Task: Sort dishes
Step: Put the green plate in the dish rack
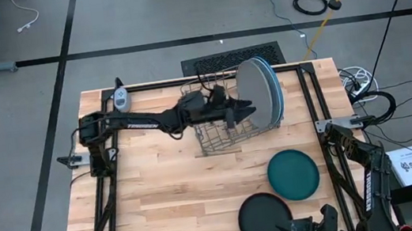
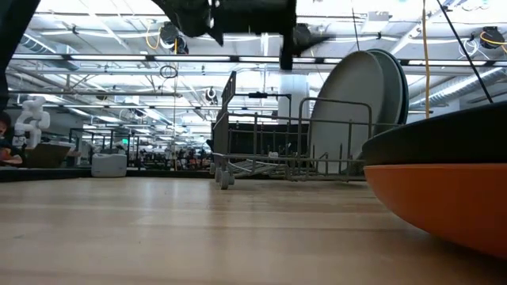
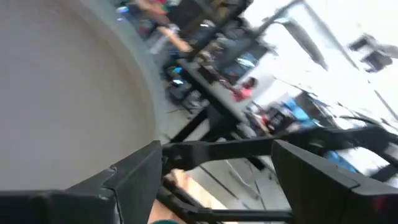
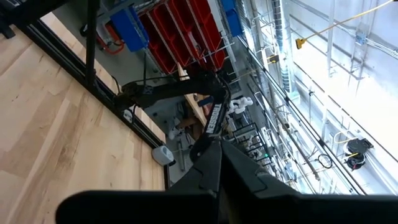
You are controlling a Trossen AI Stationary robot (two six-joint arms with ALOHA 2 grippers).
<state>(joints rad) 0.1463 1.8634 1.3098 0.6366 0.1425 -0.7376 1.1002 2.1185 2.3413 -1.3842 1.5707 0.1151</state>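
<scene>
Left arm: reaches from the table's left edge across to the wire dish rack (image 1: 219,122) at the back centre.
Left gripper (image 1: 247,112): held above the rack's right part with jaws spread wide, fingertips just beside the face of the nearest upright plate; nothing is between the fingers (its wrist view shows open air between them and a pale plate face to one side).
Dish rack: grey wire, standing on the light wooden table (image 1: 160,193); in the low view its bars rise in front of the plates.
Upright plates (image 1: 260,91): large round flat ones stacked on edge in the rack's right end, leaning slightly; the front one is pale grey-blue (image 2: 352,111), with a darker mid-blue rim (image 2: 398,83) showing behind it. How many stand there I cannot tell.
Dark teal plate (image 1: 293,174): smaller, lying flat on the table, right of centre and in front of the rack.
Black plate (image 1: 264,219): flat near the table's front edge, just left of and in front of the teal one, their rims close.
Orange plate (image 2: 444,202): seen only in the low view, very near the camera, under a dark plate's rim (image 2: 436,141).
Right gripper (image 1: 310,230): at the front edge beside the black plate, jaws pressed together, holding nothing.
</scene>
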